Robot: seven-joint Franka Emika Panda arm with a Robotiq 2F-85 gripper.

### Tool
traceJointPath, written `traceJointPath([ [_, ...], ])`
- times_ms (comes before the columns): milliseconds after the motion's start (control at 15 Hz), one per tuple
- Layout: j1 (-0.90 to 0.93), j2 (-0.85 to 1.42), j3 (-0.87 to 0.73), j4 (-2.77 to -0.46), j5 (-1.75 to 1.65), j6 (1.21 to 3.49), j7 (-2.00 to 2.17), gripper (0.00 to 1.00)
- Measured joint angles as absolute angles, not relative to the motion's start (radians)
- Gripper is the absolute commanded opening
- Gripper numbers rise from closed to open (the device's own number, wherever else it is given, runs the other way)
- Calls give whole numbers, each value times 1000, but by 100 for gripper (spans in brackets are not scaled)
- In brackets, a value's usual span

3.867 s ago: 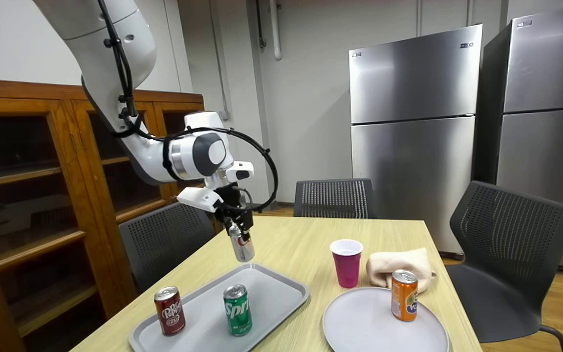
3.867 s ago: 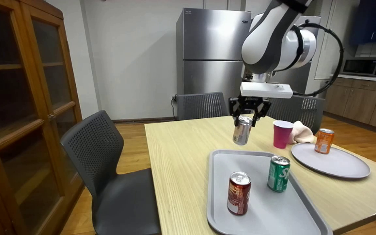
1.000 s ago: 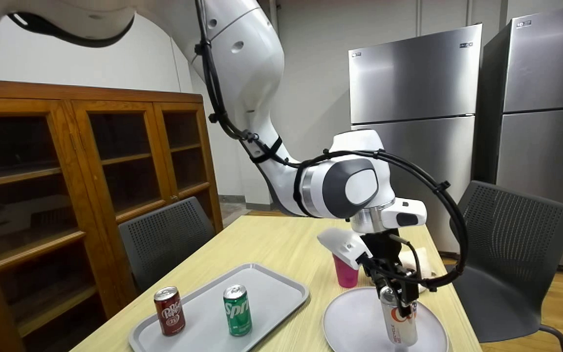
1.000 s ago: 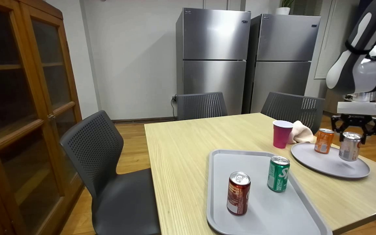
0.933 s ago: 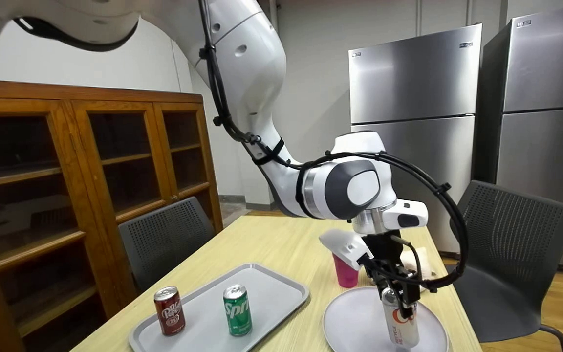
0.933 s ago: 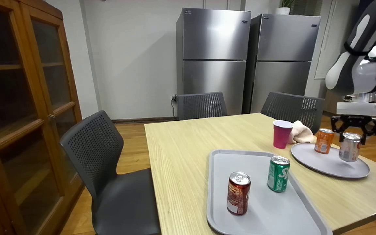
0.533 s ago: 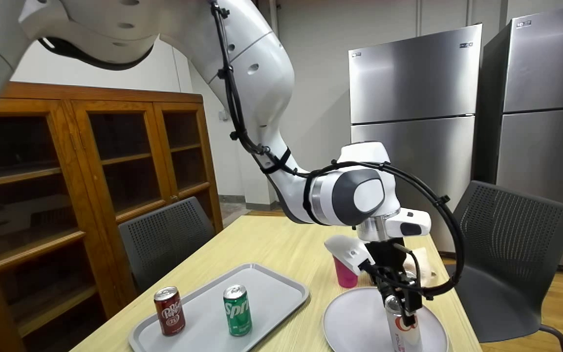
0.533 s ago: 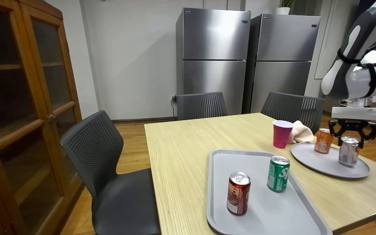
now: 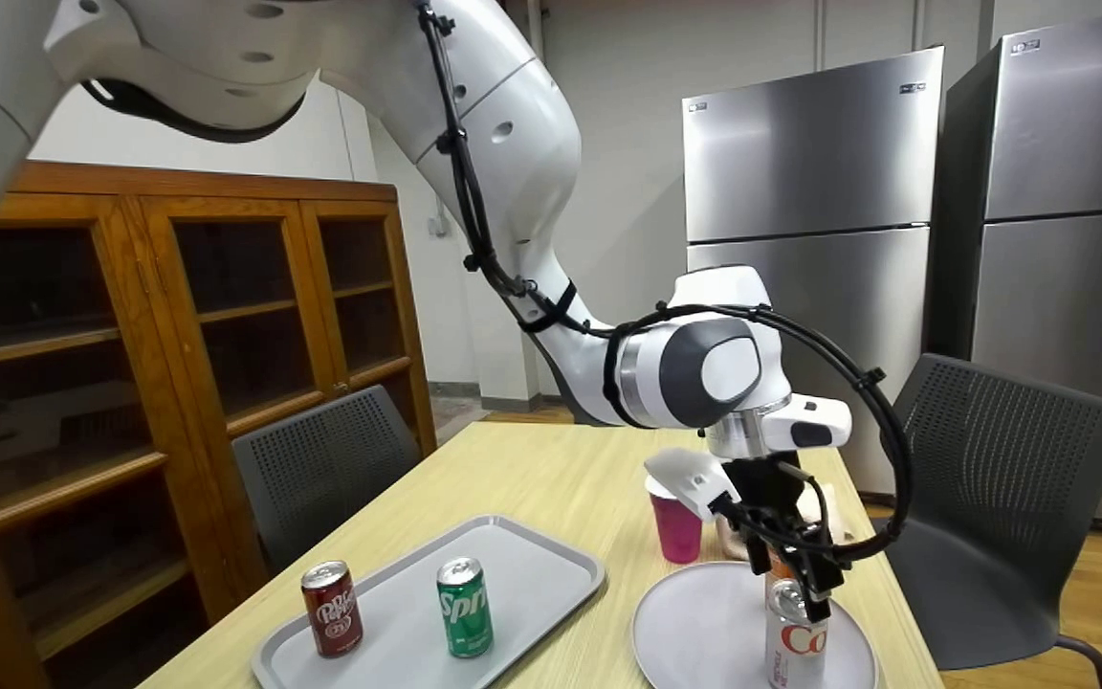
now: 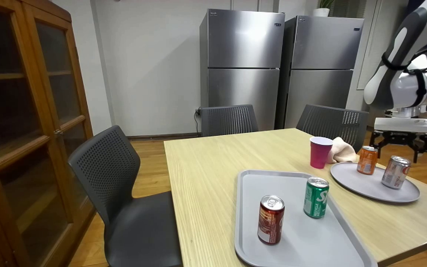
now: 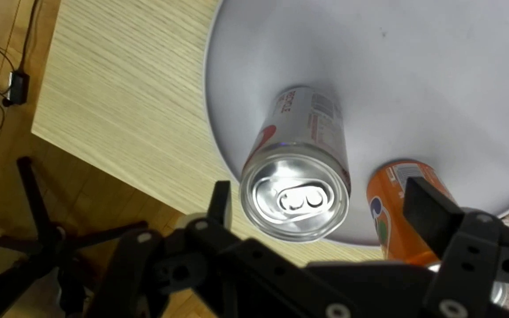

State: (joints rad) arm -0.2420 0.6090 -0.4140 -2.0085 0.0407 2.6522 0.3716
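Silver can [image 11: 298,161] btwn spread jaws, gap ea. side, wrist vw.

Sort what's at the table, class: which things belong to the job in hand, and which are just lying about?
In the job, apparently:
open pincer;
silver can nearest it;
round plate under that can.

Lying about, likely:
orange can;
green can;
dark red can;
grey tray;
pink cup;
cloth.
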Motion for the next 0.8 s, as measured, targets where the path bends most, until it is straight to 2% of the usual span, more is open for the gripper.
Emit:
traceJointPath([
  [800, -86, 441, -422, -2112, -11, 2660, 432, 100],
])
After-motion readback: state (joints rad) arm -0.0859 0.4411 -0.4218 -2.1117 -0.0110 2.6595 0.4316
